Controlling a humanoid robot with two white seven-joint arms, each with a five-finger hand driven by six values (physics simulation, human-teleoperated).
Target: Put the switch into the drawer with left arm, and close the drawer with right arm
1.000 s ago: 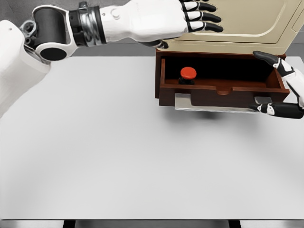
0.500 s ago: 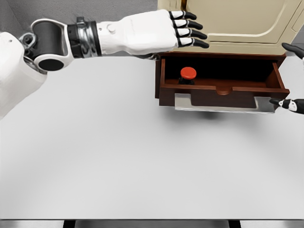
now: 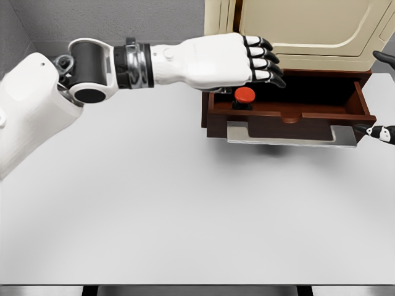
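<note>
Left hand [image 3: 247, 58] lowered over drawer [image 3: 287, 114] | fingers extended, empty | switch [image 3: 244, 97] inside

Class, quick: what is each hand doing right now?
Left hand: open, holding nothing, above the drawer.
Right hand: mostly out of frame; cannot be told.

One switch [image 3: 244, 95], one drawer [image 3: 290, 117]
</note>
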